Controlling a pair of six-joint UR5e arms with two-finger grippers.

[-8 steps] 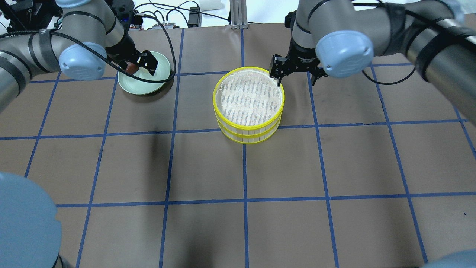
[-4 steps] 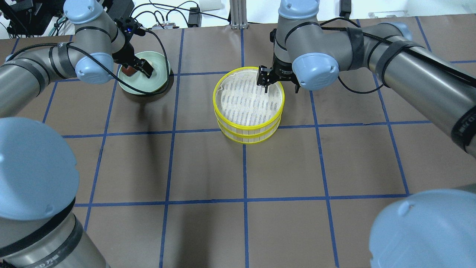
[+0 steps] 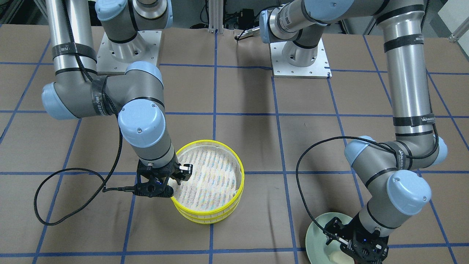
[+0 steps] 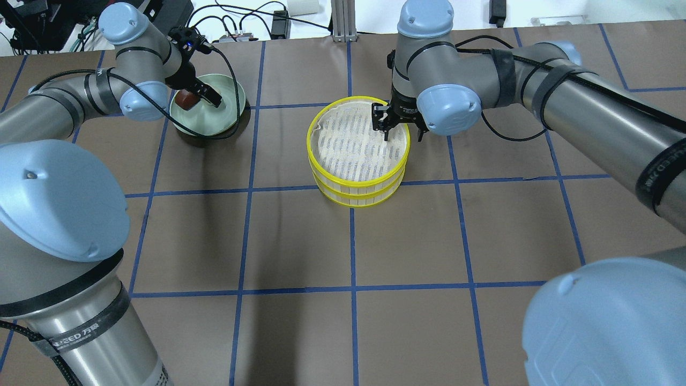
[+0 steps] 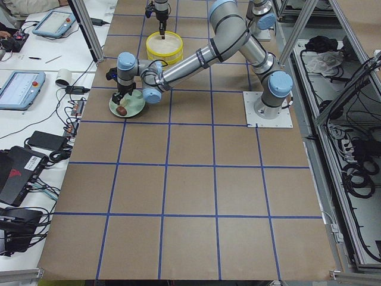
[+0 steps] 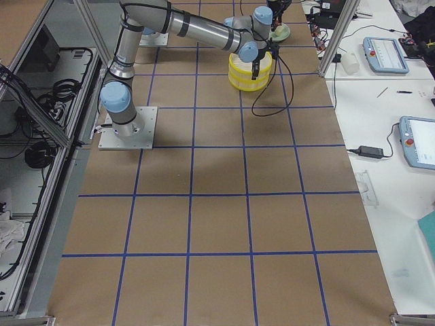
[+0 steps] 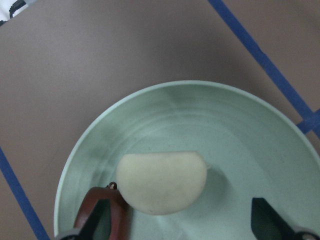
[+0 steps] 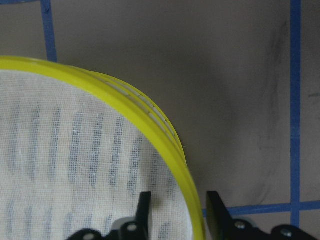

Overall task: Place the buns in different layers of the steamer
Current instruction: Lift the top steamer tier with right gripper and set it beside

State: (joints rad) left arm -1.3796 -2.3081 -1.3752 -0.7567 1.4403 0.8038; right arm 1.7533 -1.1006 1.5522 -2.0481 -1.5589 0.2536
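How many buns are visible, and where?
2. The cream-white bun lies near the middle of the pale green plate; the reddish-brown bun lies beside it. The inside of the steamer's lower tray is hidden.

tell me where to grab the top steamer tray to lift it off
Pinch its yellow rim from straight above, one finger inside, one outside, on the side by the right gripper. It is too wide to span; the thin upright wall fits the jaws.

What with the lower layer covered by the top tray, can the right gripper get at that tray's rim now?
Probably yes: the right gripper is closing, one finger inside and one outside the yellow rim, with nothing else between.
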